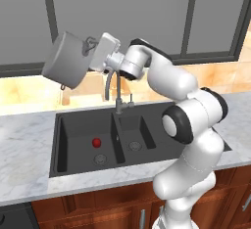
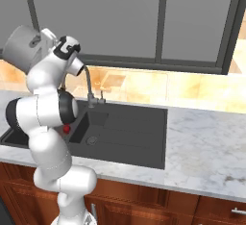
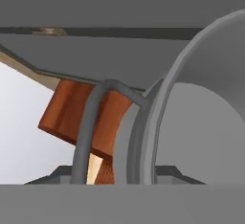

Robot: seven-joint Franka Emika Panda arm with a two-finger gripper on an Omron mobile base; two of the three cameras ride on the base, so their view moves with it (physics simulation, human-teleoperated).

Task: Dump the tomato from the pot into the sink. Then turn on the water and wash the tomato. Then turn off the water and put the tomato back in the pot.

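A white robot arm holds the pot [image 1: 64,60] tipped on its side high above the sink [image 1: 78,159], its end effector [image 1: 91,47] clamped on one of the pot's small loop handles; the hand view shows the thin handle loop and the pot's rim close against the camera, with the inside of the pot in sight there bare. The tomato [image 1: 96,142] lies on the floor of the sink's wide basin, just above that basin's round drain [image 1: 100,159] as the left base view frames it, and well below the pot.

By the look of things the dumping step is done: the fruit is out and in the basin. What follows, in all likelihood, is to set the pot down on the marble desk [image 1: 27,140] beside the sink, free the end effector, and reach for the faucet [image 1: 112,83] that rises behind the divider between the two basins, so as to start the water. The spout appears to stand near the divider rather than right over the tomato, so it may need swinging.

Counted: one tomato, one pot, one faucet, one sink with two basins and two drains.
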